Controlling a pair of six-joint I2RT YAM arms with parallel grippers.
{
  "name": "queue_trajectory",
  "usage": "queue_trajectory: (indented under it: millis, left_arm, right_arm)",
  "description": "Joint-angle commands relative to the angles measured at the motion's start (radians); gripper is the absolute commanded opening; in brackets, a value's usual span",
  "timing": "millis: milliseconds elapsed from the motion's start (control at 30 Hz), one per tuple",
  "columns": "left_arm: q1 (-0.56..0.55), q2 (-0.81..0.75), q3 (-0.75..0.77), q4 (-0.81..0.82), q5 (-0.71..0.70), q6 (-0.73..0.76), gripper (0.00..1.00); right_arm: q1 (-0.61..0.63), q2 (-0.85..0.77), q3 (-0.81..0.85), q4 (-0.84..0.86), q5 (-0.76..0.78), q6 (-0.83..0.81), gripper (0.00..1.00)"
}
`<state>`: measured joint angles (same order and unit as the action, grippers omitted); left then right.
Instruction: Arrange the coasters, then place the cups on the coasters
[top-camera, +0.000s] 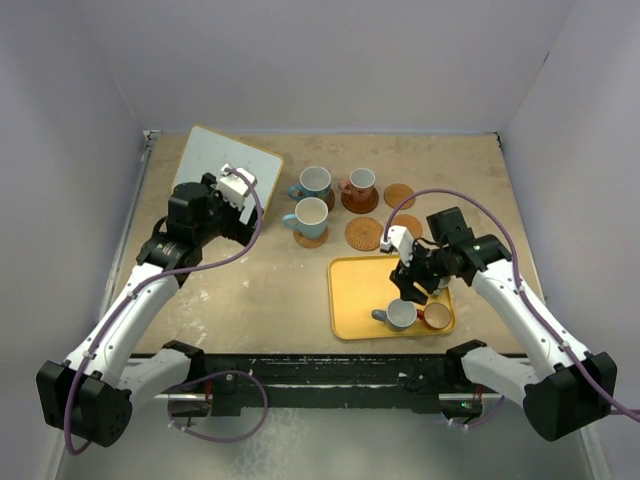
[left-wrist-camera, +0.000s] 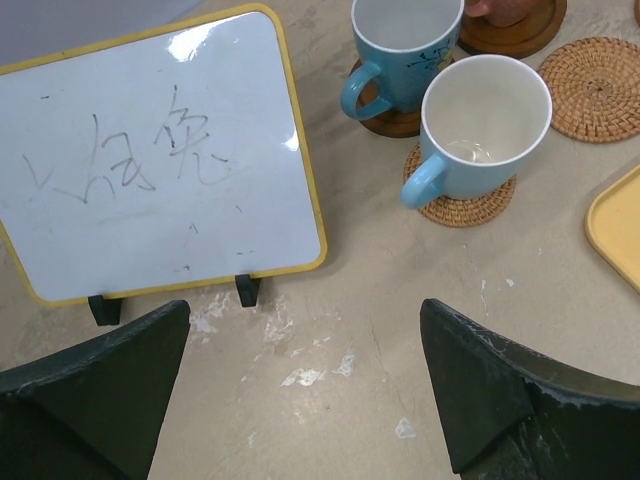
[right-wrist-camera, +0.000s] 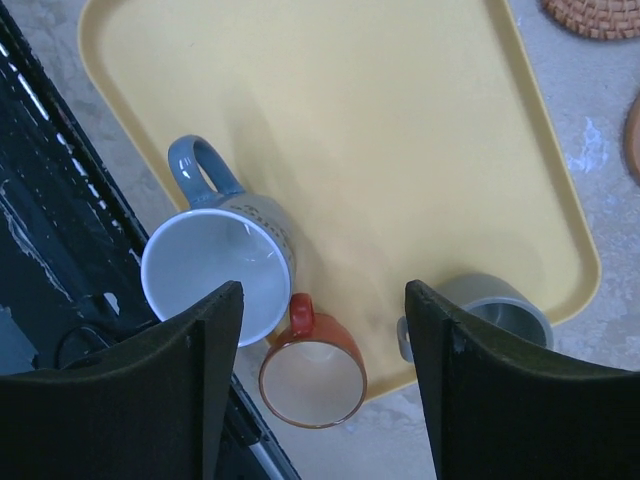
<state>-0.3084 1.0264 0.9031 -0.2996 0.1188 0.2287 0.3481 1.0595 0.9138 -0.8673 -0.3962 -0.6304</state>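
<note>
Under the right tool (right-wrist-camera: 322, 290), along the near edge of the yellow tray (right-wrist-camera: 330, 120), stand three cups. The jaws are partly apart and hold nothing. The orange cup (right-wrist-camera: 312, 378) shows in the gap between the fingers, touching neither as far as can be seen. The blue-grey cup (right-wrist-camera: 215, 275) is just beside it, its rim partly behind one finger (right-wrist-camera: 190, 390). The grey cup (right-wrist-camera: 495, 305) peeks from behind the other finger, at the tray's corner. All three rest straight on the tray.

Beyond this tool, off the tray on the desk (top-camera: 270, 290), lie three bare coasters. A woven coaster (top-camera: 364, 234) is just past the tray, a second coaster (top-camera: 407, 225) is partly hidden by the arm, and a third coaster (top-camera: 399, 196) lies farther out.

Ahead of the left tool (left-wrist-camera: 305, 305), whose jaws stand wide with only desk between them, a whiteboard (left-wrist-camera: 160, 150) stands to one side. On the other side are two blue cups. The nearer blue cup (left-wrist-camera: 480, 125) sits on a woven disc (left-wrist-camera: 460, 208), and the farther blue cup (left-wrist-camera: 400, 45) on a dark disc (left-wrist-camera: 385, 118). Past them the red cup (top-camera: 360, 183) sits on a dark coaster (top-camera: 360, 203).
</note>
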Motion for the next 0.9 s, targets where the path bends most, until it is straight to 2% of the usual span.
queue_trajectory:
  millis: [0, 333, 867]
  left_arm:
    - [0.013, -0.004, -0.009, 0.052, -0.004, 0.021, 0.93]
    - [0.036, -0.007, -0.018, 0.054, 0.015, 0.021, 0.93]
    - [0.046, -0.010, -0.016, 0.056, 0.024, 0.024, 0.93]
  right_arm:
    - [0.010, -0.002, -0.042, -0.016, -0.012, -0.051, 0.67]
    - [0.037, 0.053, -0.097, 0.037, 0.012, -0.023, 0.52]
    - [0.123, 0.142, -0.090, 0.062, 0.064, 0.009, 0.32]
